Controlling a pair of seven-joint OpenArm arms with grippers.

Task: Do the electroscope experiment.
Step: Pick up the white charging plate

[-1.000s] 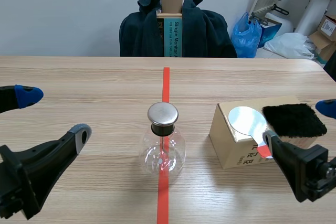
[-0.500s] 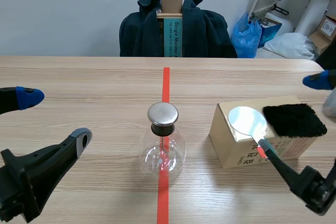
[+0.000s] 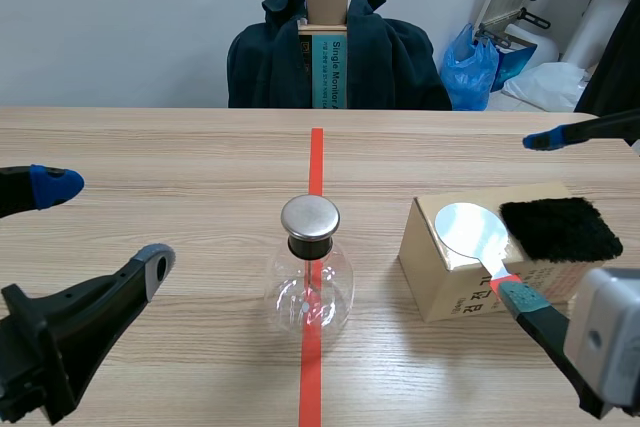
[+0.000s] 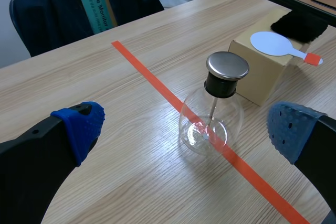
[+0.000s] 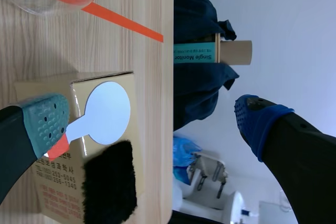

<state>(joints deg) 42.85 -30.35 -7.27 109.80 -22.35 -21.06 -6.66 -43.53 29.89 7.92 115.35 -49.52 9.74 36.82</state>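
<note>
The electroscope, a round glass flask (image 3: pixel 309 287) with a metal cap (image 3: pixel 309 217), stands on the red tape line at mid-table. Right of it a cardboard box (image 3: pixel 440 287) carries a white disc paddle (image 3: pixel 468 230) with a red handle tip and a black fur cloth (image 3: pixel 558 229). My left gripper (image 3: pixel 105 222) is open at the left, apart from the flask; in the left wrist view the flask (image 4: pixel 210 124) stands ahead, between the spread fingers. My right gripper (image 3: pixel 530 217) is open and rolled sideways, straddling the box's right part, one pad (image 5: pixel 47 121) close to the paddle (image 5: pixel 107 111) handle.
A chair draped with a dark jacket (image 3: pixel 340 57) and holding a cardboard carton stands beyond the far table edge. Bags and boxes (image 3: pixel 480 67) lie on the floor at the back right. The box (image 5: pixel 52 187) sits near the table's right edge.
My right gripper has rolled: one finger rose to the upper right, the other stayed low by the paddle handle. The left arm barely moved.
</note>
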